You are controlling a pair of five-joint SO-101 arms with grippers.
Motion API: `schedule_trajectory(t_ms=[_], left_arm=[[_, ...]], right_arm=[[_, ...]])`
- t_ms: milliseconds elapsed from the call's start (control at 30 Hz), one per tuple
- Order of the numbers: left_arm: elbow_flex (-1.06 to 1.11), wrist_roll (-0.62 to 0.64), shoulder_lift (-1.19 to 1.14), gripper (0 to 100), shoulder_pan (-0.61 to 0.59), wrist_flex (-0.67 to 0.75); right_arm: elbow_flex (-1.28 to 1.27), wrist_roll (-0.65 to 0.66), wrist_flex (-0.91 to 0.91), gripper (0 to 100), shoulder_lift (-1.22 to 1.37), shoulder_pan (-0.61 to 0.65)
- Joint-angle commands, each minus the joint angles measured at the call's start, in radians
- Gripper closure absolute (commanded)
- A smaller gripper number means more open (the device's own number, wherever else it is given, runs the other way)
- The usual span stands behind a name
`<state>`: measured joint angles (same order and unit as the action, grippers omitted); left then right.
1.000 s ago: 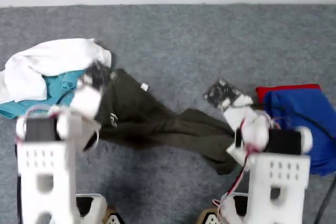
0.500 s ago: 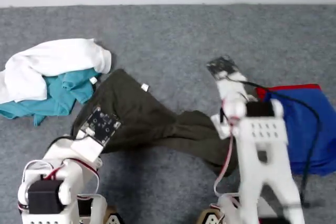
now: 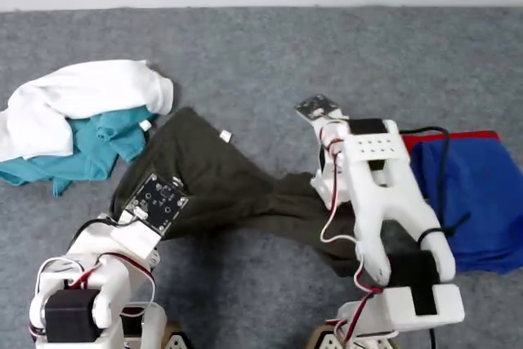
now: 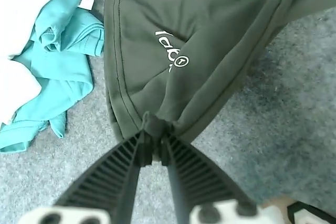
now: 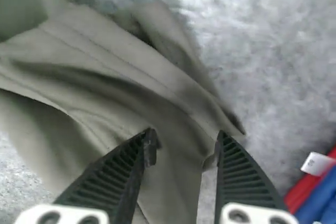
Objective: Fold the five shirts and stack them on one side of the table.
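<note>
At the far left of the grey bench [image 3: 270, 55] a crumpled white shirt [image 3: 78, 96] lies partly over a crumpled teal shirt [image 3: 73, 153]. Just beside them, the left gripper [image 4: 153, 137] is closed tightly on a fold at the edge of the dark green shirt [image 3: 221, 185], which lies spread across the middle. The right gripper [image 5: 186, 142] hovers with its jaws apart over the right end of this shirt. At the far right, a folded blue shirt [image 3: 470, 202] rests on a red shirt [image 3: 449, 135] (only its edge shows). Compared with half a second ago, the right arm has leaned lower over the green cloth; the left arm has kept its place. I count five shirts and two arms.
</note>
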<state>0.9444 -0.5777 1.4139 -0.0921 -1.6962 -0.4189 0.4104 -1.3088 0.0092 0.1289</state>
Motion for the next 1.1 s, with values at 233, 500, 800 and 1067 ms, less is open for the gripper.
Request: schedule_trajectory(t_ms=[233,500,800,1067], left_arm=[[-0.002,-0.005,0.005,99,-0.005,0.015],[-0.002,-0.005,0.003,99,-0.005,0.015],[-0.002,-0.005,-0.002,99,-0.005,0.015],[-0.002,-0.005,-0.002,99,-0.005,0.015]], right_arm=[[0.04,-0.008,0.117,91.0,0.116,-0.035],[0.041,-0.006,0.111,98.7,0.108,-0.036],[0.04,-0.005,-0.033,98.8,-0.288,-0.036],[-0.037,0.04,-0.073,98.8,-0.469,-0.108]])
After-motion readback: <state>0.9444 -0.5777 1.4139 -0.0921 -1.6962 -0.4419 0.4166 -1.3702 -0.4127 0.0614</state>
